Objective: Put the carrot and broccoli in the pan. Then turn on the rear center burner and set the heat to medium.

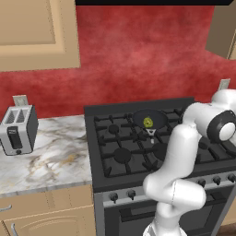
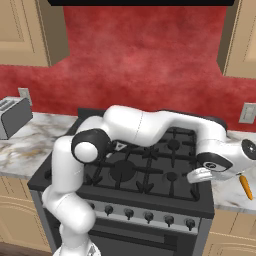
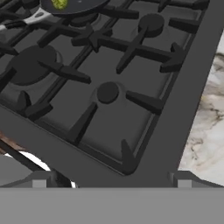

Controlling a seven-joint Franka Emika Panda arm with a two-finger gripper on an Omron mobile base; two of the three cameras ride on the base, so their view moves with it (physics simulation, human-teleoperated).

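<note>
The dark pan [image 1: 150, 119] sits on the stove's rear center burner, which it mostly covers, with its handle pointing forward. The yellow-green broccoli [image 1: 148, 122] lies inside the pan. In the hand view the pan [image 3: 76, 6] and broccoli [image 3: 60, 3] are at the top edge. The orange carrot [image 2: 245, 186] lies on the marble counter to the right of the stove. My gripper [image 2: 198, 176] hovers over the stove's front right corner, just left of the carrot. It is open, its fingertips [image 3: 39, 179] standing wide apart with nothing between them.
A row of knobs [image 2: 148, 216] runs along the stove's front panel. The front right burner [image 3: 107, 92] lies just below the hand. A toaster [image 1: 17, 129] stands on the left counter. The marble counter [image 3: 210, 127] borders the stove on the right.
</note>
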